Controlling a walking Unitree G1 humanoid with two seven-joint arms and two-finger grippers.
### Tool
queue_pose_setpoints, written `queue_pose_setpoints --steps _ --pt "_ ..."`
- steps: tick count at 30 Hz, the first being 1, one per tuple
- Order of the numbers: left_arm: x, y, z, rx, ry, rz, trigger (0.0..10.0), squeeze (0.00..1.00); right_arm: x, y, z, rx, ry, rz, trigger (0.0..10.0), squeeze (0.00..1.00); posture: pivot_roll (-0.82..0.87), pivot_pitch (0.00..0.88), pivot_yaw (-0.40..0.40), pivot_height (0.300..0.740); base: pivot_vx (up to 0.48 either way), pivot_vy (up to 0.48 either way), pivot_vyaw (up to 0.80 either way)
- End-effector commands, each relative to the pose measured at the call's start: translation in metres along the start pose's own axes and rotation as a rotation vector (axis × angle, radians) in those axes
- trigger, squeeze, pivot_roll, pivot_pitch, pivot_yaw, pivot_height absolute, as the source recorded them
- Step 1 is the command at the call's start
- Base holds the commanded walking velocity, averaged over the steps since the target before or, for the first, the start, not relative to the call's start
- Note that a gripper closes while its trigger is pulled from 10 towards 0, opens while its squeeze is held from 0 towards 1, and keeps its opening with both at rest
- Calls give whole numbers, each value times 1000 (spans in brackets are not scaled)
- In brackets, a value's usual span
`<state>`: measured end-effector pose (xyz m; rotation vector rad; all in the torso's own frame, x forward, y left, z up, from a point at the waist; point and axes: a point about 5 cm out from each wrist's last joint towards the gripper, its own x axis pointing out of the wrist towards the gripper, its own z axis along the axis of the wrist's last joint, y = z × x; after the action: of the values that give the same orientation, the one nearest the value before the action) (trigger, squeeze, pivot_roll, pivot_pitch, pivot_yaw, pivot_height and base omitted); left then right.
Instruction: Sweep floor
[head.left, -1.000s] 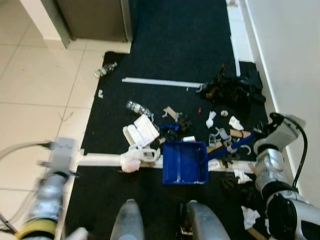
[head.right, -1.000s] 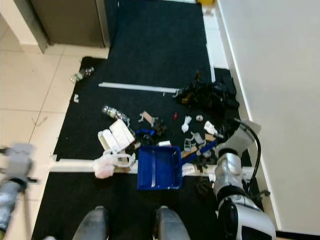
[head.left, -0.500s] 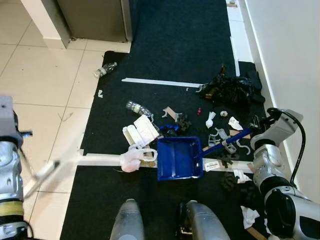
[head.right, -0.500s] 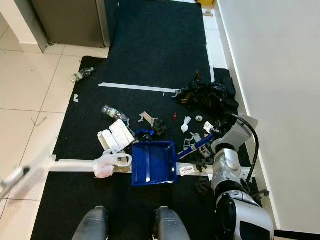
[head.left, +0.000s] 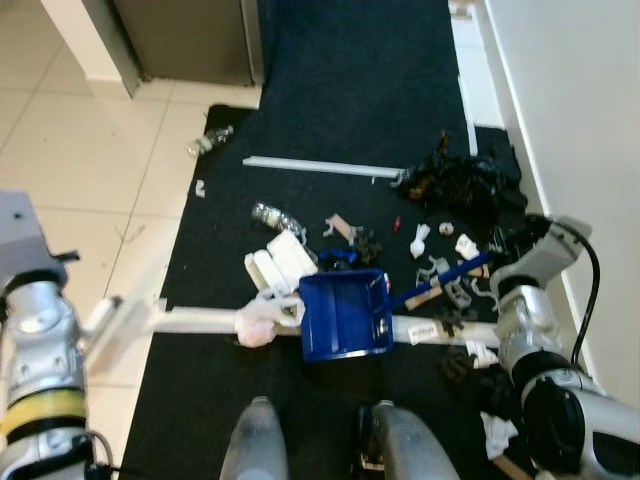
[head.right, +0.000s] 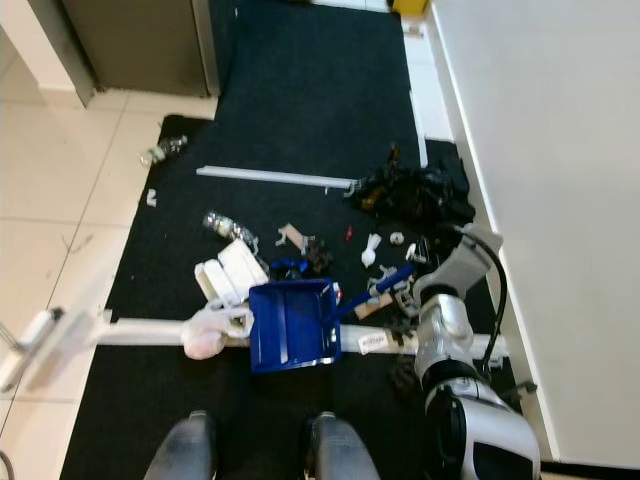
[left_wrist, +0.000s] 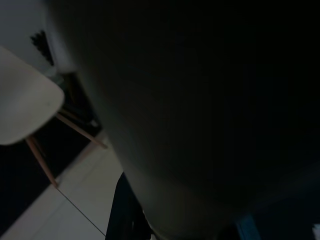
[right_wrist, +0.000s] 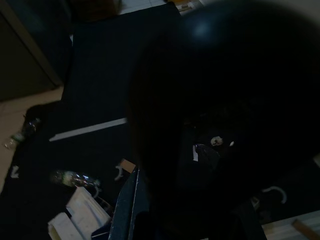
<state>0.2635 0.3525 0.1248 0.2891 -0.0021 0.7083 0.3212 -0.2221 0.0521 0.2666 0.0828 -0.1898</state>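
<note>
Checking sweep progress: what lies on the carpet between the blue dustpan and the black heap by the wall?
Head views show small scraps between the blue dustpan and the black heap: cardboard piece, white bits, grey clips.

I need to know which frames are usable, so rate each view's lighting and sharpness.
Left eye view: evenly lit, dustpan sharp, left arm slightly blurred. Right eye view: bright, clear, broom head smeared. Left wrist view: mostly dark, chair soft. Right wrist view: very dim, a dark out-of-focus shape covering much of it.
</note>
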Motion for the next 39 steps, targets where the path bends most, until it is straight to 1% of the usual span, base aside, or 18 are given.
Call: queue_pose_setpoints --steps 1,2,6,9,11,16,17,19,26,30,31,32,33,34,36,37,38,39 --pt "1 -8 11 -47 -91 26 10000 0 1 -8 7 -39 -21 -28 0 0 102 133 -122 740 0 0 0" --pt "1 -8 11 -47 -91 26 10000 0 1 -8 7 -39 -21 -28 0 0 102 133 -122 740 0 0 0" --pt "6 -19 25 -103 -200 28 10000 0 1 -11 10 -62 -35 -35 0 0 72 160 -133 740 0 0 0" --pt "8 -24 30 -115 -238 23 10000 0 1 -13 11 -69 -41 -37 0 0 60 173 -134 740 0 0 0" --pt "10 -27 31 -124 -244 23 10000 0 1 -14 12 -72 -43 -37 0 0 49 185 -135 740 0 0 0" --pt "12 -47 32 -152 -234 -16 10000 0 0 -13 10 -98 -35 -10 0 0 12 220 -139 740 0 0 0" --pt "12 -47 32 -152 -234 -16 10000 0 0 -13 10 -98 -35 -10 0 0 12 220 -139 740 0 0 0" --pt "9 -68 32 -195 -216 -90 10000 0 -1 -9 7 -132 -25 29 0 0 -5 240 -137 740 0 0 0" --pt "3 -83 30 -232 -214 -120 10000 0 -3 -8 5 -154 -28 55 0 0 -29 264 -137 740 0 0 0" --pt "1 -87 28 -244 -210 -122 10000 0 -4 -8 5 -159 -28 59 0 0 -33 268 -138 740 0 0 0" --pt "0 -90 27 -252 -204 -124 10000 0 -4 -8 5 -163 -27 61 235 0 -35 271 -139 740 0 0 0" --pt "-3 -95 25 -277 -188 -124 10000 0 -3 -7 5 -182 -21 64 4706 0 -37 273 -141 740 0 0 0" --pt "-3 -95 25 -277 -188 -124 10000 0 -3 -7 5 -182 -21 64 4706 0 -37 273 -141 740 0 0 0" --pt "-5 -99 25 -287 -181 -129 10000 0 -3 -7 5 -190 -19 66 10000 0 -35 272 -141 740 0 0 0" --pt "-6 -102 25 -298 -173 -132 10000 0 -3 -7 5 -194 -18 66 10000 0 -35 272 -141 740 0 0 0" --pt "-7 -108 27 -309 -172 -143 10000 0 -2 -6 6 -195 -17 67 10000 0 -35 272 -141 740 0 0 0" --pt "-10 -118 30 -339 -166 -159 10000 0 -2 -5 6 -196 -14 69 10000 0 -28 266 -137 740 0 0 0" --pt "-10 -118 30 -339 -166 -159 10000 0 -2 -5 6 -196 -14 69 10000 0 -28 266 -137 740 0 0 0"
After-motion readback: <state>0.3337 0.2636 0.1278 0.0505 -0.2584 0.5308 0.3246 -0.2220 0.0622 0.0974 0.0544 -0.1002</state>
